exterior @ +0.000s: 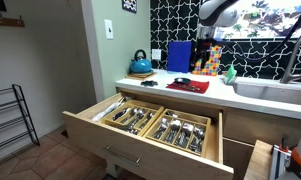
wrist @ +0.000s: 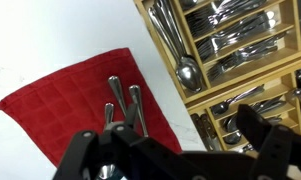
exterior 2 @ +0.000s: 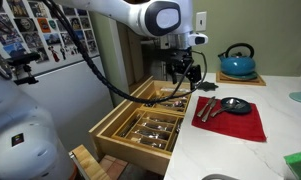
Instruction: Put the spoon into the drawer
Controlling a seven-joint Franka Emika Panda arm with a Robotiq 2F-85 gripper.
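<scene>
— Where is the spoon?
— A spoon [wrist: 188,72] lies in the drawer [exterior: 120,150], in the long compartment next to the counter [wrist: 30,40].
— And the gripper?
— The gripper [exterior 2: 187,78] hangs above the counter's edge, by the red cloth [wrist: 60,100]. Its fingers are spread wide with nothing between them. The spoon lies apart from it, off toward the drawer side. The drawer stands open, full of cutlery.
</scene>
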